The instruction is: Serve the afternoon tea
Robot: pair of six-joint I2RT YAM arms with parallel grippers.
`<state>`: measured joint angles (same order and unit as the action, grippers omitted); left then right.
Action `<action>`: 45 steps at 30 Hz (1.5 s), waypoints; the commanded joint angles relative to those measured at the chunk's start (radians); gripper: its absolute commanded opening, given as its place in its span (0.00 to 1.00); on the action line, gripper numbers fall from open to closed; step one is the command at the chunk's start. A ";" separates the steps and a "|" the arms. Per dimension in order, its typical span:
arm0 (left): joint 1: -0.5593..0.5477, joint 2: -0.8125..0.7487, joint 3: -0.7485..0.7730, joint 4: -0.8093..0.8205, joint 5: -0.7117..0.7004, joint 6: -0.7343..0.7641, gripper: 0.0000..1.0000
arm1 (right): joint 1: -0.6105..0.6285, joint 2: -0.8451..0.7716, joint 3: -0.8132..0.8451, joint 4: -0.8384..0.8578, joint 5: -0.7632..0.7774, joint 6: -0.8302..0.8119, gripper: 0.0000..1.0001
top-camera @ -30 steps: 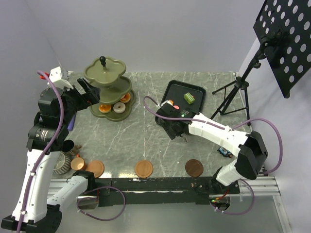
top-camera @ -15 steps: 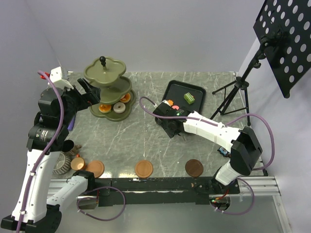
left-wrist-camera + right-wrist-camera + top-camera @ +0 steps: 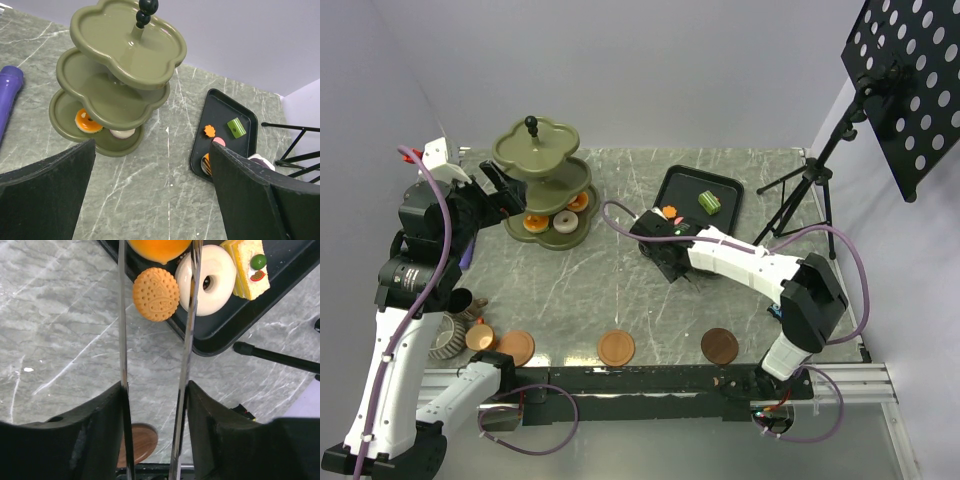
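The olive-green stand (image 3: pixel 542 165) stands at the back left, with orange pastries (image 3: pixel 534 221) and a white ring (image 3: pixel 563 221) on its bottom tier. My left gripper (image 3: pixel 495 190) hangs open and empty beside the stand (image 3: pixel 125 55). My right gripper (image 3: pixel 665 250) is shut on the metal tongs (image 3: pixel 121 330) at the black tray's near-left corner. An orange pastry (image 3: pixel 159 247) sits between the tong blades; their tips are out of frame. A biscuit (image 3: pixel 156 294), a white ring (image 3: pixel 210 275) and a yellow slice (image 3: pixel 247 265) lie on the tray (image 3: pixel 220 335).
Three brown saucers (image 3: pixel 516 348) (image 3: pixel 616 348) (image 3: pixel 719 346) line the near edge. The striped grey (image 3: pixel 447 338), copper (image 3: pixel 480 337) and dark (image 3: pixel 460 302) cups cluster at the near left. A green pastry (image 3: pixel 709 202) lies on the tray. A tripod (image 3: pixel 800 195) stands at the right.
My right arm has swung a little to the left with the tongs, its elbow moving left too. The left arm has not moved.
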<state>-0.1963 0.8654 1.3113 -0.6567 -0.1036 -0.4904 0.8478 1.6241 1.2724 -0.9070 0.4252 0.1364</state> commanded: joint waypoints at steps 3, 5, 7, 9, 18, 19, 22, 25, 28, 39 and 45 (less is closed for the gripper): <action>-0.005 -0.011 0.020 0.022 -0.015 0.007 1.00 | -0.007 -0.035 0.096 -0.018 0.060 -0.027 0.45; -0.005 -0.012 0.020 0.023 -0.013 0.007 1.00 | -0.007 -0.062 0.119 -0.006 0.070 -0.044 0.43; -0.005 -0.011 0.022 0.022 -0.015 0.009 1.00 | -0.007 -0.087 0.148 0.010 0.072 -0.063 0.42; -0.005 -0.011 0.022 0.020 -0.018 0.010 1.00 | -0.003 -0.112 0.165 0.036 0.055 -0.093 0.41; -0.005 -0.005 0.026 0.023 -0.021 0.012 1.00 | 0.082 -0.060 0.212 0.154 -0.107 -0.201 0.39; -0.005 -0.005 0.026 0.022 -0.022 0.013 1.00 | 0.095 -0.034 0.226 0.166 -0.117 -0.207 0.39; -0.005 -0.003 0.029 0.020 -0.024 0.015 1.00 | 0.123 0.038 0.283 0.206 -0.141 -0.227 0.38; -0.005 -0.005 0.032 0.017 -0.025 0.018 1.00 | 0.143 0.121 0.349 0.241 -0.160 -0.257 0.38; -0.005 -0.008 0.029 0.017 -0.027 0.019 1.00 | 0.154 0.200 0.425 0.264 -0.177 -0.290 0.38; -0.005 -0.022 0.031 0.011 -0.039 0.032 1.00 | 0.152 0.456 0.725 0.298 -0.192 -0.396 0.39; -0.005 -0.026 0.034 0.008 -0.047 0.038 1.00 | 0.152 0.563 0.843 0.280 -0.172 -0.429 0.40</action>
<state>-0.1963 0.8520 1.3113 -0.6582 -0.1375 -0.4786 0.9989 2.1494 2.0293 -0.6617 0.2371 -0.2558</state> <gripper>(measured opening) 0.995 0.486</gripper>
